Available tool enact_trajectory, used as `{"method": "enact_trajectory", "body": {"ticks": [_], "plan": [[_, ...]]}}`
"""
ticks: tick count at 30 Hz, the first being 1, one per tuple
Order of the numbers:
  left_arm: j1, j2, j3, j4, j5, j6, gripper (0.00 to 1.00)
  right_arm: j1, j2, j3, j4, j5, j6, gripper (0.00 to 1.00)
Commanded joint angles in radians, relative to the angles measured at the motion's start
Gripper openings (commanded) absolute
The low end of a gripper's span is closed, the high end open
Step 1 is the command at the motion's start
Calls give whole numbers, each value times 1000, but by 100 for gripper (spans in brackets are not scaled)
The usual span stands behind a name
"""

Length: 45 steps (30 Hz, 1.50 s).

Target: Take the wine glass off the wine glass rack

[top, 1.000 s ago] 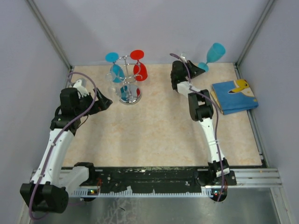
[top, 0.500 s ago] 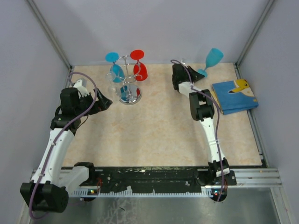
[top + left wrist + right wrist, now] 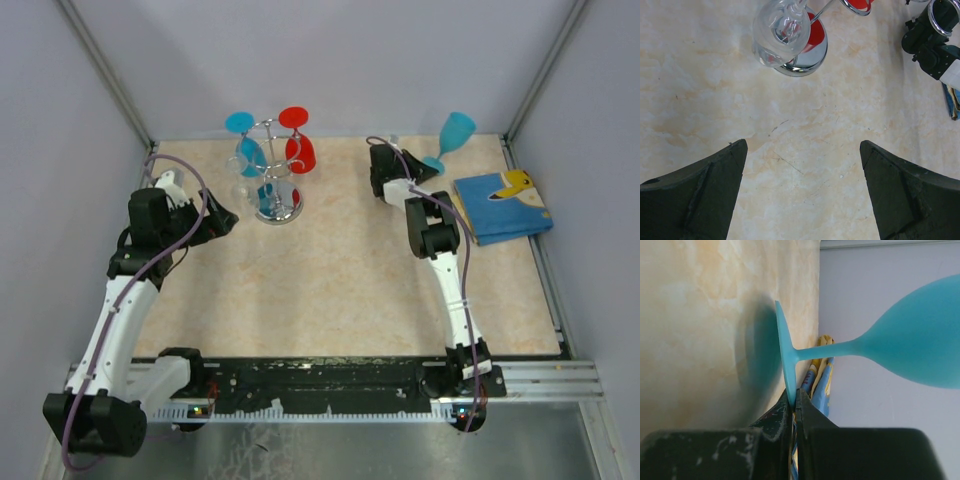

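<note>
The wine glass rack (image 3: 278, 205) is a shiny silver wire stand at the back left, with a blue glass (image 3: 243, 140), a red glass (image 3: 298, 140) and a clear glass (image 3: 781, 30) hanging on it. Its chrome base (image 3: 812, 55) shows in the left wrist view. My right gripper (image 3: 422, 165) is shut on the foot rim of a turquoise wine glass (image 3: 455, 133), held tilted near the back wall; the foot (image 3: 785, 360) sits pinched between the fingers. My left gripper (image 3: 228, 218) is open and empty, left of the rack above the table.
A blue and yellow cloth (image 3: 502, 206) lies at the back right, beside the right gripper. The enclosure walls stand close behind the rack and the held glass. The marbled table (image 3: 320, 290) stretches toward the near edge.
My right gripper has lowered the turquoise glass and turned it more upright near the back right. The left arm has not moved.
</note>
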Motion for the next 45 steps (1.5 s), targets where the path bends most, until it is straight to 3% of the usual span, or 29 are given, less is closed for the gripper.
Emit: {"method": "enact_trajectory", "body": {"ticks": [1,5,10,27,36,45], "plan": [[-3,-11,2,6,-3,13,100,-1,-36,-10,-52,-17,34,1],[-2,-9,-4,12,-1,14,100,-1,-44,4,-161,-52,120,6],[-2,-8,-2,13,3,13,100,4,-44,13,-229,-96,177,28],[-3,3,-7,28,23,10,100,69,-57,-4,-353,-156,310,51],[-1,5,-12,34,34,8,100,91,-106,-46,-434,-209,405,75],[-2,12,-11,40,43,6,100,153,-168,-109,-481,-299,486,83]]}}
